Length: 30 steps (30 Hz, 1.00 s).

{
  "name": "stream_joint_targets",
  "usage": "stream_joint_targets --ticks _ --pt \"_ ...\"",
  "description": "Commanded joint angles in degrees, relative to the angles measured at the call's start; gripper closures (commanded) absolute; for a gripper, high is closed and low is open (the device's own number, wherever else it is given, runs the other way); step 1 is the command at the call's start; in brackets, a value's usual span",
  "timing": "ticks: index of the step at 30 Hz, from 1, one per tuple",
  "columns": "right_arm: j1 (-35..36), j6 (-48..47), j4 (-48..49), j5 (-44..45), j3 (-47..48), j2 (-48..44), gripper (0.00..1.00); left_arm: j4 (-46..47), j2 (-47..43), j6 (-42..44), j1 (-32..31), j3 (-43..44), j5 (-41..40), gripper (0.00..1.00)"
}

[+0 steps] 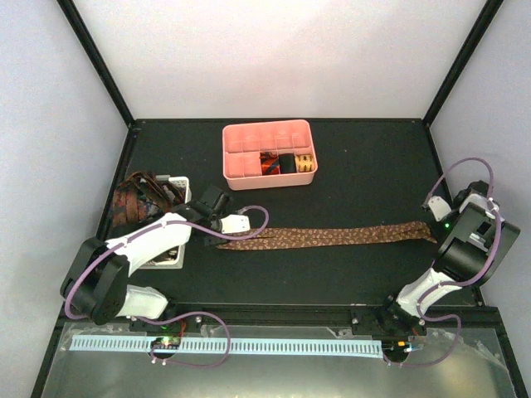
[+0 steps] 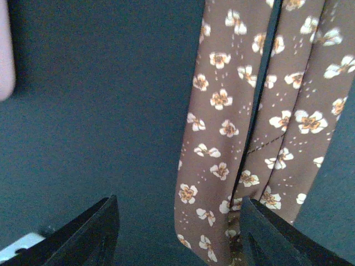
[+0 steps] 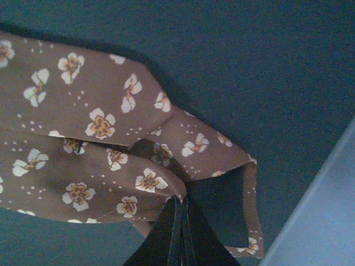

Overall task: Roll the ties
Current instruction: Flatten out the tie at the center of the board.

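A brown tie [image 1: 332,237] with small white flowers lies stretched left to right across the dark table. My left gripper [image 1: 246,225] hovers over its left end, open. In the left wrist view its black fingers [image 2: 94,233] stand wide apart, the left gripper [image 2: 177,224] straddles the tie's edge, and the folded tie [image 2: 222,100] runs up the frame. My right gripper [image 1: 435,222] is at the tie's right end. In the right wrist view the right gripper [image 3: 181,200] is shut, pinching the bunched fabric of the tie [image 3: 83,111].
A pink tray [image 1: 249,162] at the back holds rolled ties: red-orange [image 1: 270,163], black [image 1: 288,162] and gold [image 1: 305,162]. A white basket [image 1: 178,182] with more ties [image 1: 129,199] stands at the left, under my left arm. Pale walls enclose the table.
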Motion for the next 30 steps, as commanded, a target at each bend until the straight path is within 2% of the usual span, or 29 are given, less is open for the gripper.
stream_joint_targets --ticks 1,5,11,12,13,17,20,25,30 --pt "0.15 -4.08 4.75 5.34 3.70 -0.17 0.98 -4.86 1.14 -4.08 0.21 5.09 8.70 0.35" --pt "-0.51 -6.63 7.48 9.89 4.45 -0.58 0.98 -6.25 2.97 -7.01 0.25 7.35 15.09 0.29" --pt "-1.26 -8.15 14.04 13.52 4.51 -2.67 0.96 -4.68 4.76 -9.73 -0.77 8.22 24.50 0.09" --pt "-1.19 -7.60 13.67 13.04 5.05 -3.15 0.93 -4.45 5.55 -10.16 -1.12 8.70 25.22 0.05" --pt "-1.18 -6.99 12.73 12.11 5.80 -3.57 0.83 -4.17 6.34 -10.45 -1.57 9.12 25.61 0.02" --pt "-1.12 -5.61 6.24 7.12 8.90 -6.13 0.44 -2.47 9.51 -11.18 -4.13 9.95 24.98 0.01" --pt "-0.75 -7.27 0.18 0.30 10.02 -9.32 0.28 -2.82 12.11 -11.50 -5.65 11.23 24.75 0.01" --pt "2.60 -12.07 -8.91 -13.68 9.22 -14.38 0.14 -1.93 14.55 -11.51 -7.21 11.45 22.99 0.01" --pt "13.49 -13.24 -12.38 -23.04 3.43 -19.48 0.10 -2.23 16.82 -11.96 -8.34 11.00 19.93 0.01"
